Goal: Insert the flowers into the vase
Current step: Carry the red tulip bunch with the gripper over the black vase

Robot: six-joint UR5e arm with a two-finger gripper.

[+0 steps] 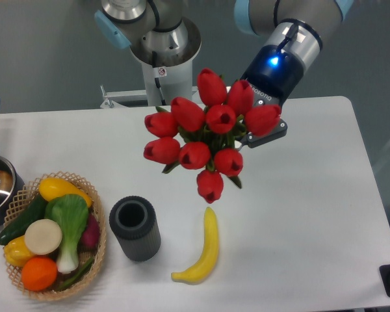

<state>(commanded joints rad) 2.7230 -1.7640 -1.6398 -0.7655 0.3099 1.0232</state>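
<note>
The claw (257, 133) held the red tulips (205, 140) up in the air. The black vase (135, 228) stood below and left, between the basket (99, 250) and banana (203, 250).

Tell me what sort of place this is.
Most likely a robotics lab test bench, not a home. An industrial arm's base is bolted behind a bare white table, and the props look staged: red artificial flowers, a dark vase, a banana, a wicker basket of vegetables.
</note>
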